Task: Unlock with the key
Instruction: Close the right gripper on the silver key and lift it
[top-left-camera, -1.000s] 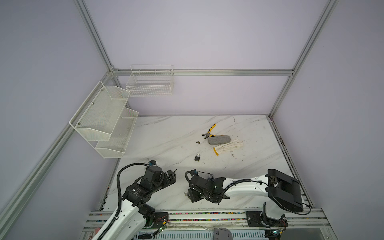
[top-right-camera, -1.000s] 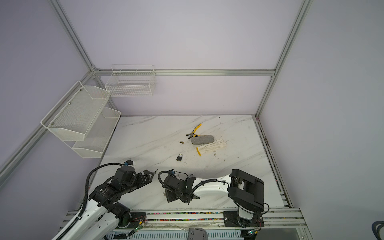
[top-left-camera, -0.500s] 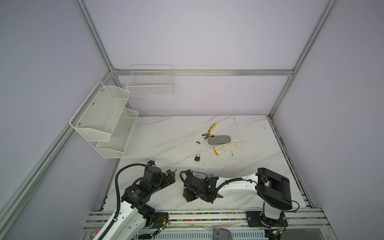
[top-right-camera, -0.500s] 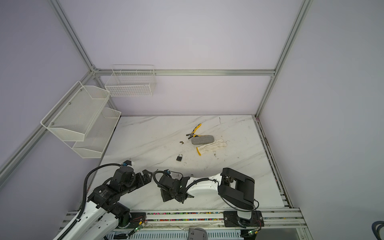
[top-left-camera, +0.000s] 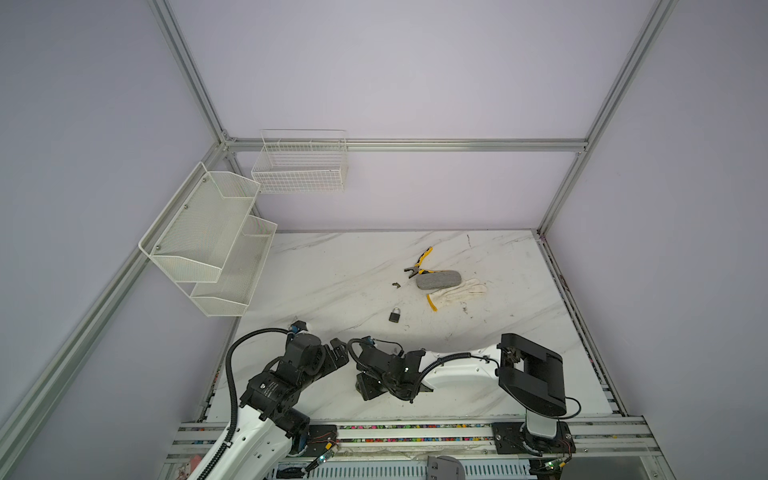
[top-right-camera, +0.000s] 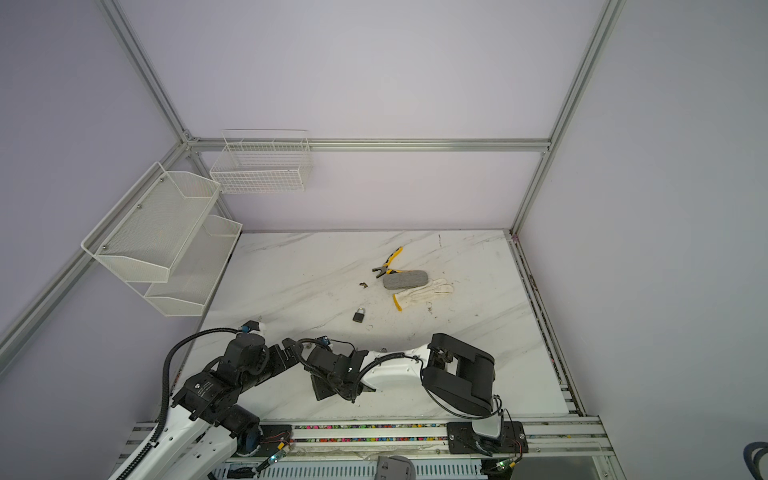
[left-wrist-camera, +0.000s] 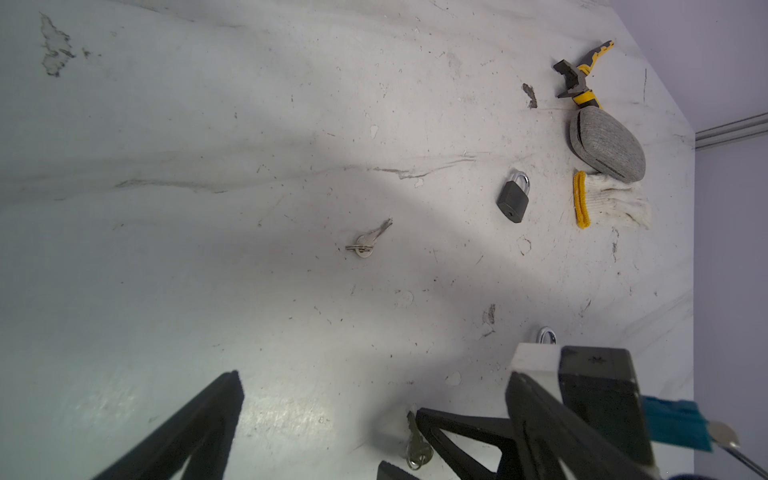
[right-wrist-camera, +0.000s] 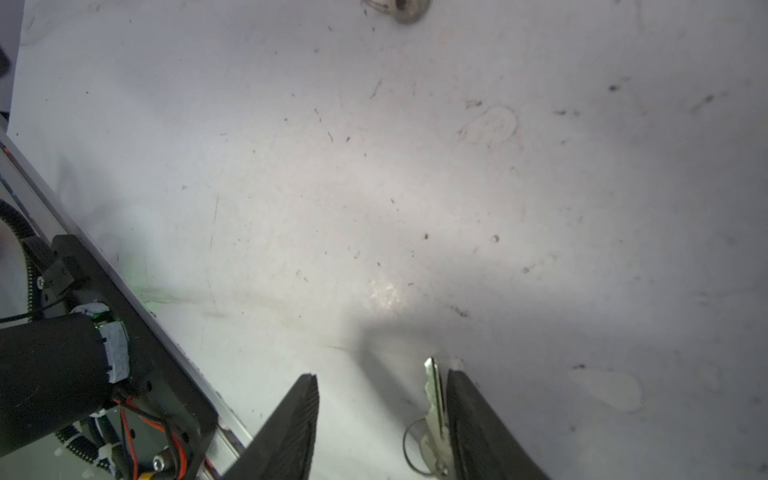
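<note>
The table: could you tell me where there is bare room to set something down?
Free on the table: the far left, between shelf and pliers; its right side, between glove and right arm. Crowded: pliers, pouch, glove and padlock, and the near edge by the left gripper and right gripper.

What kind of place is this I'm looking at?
Probably a robot test cell: a marble-look tabletop boxed in by an aluminium frame and plain walls, with a left arm and right arm mounted on its front rail.
</note>
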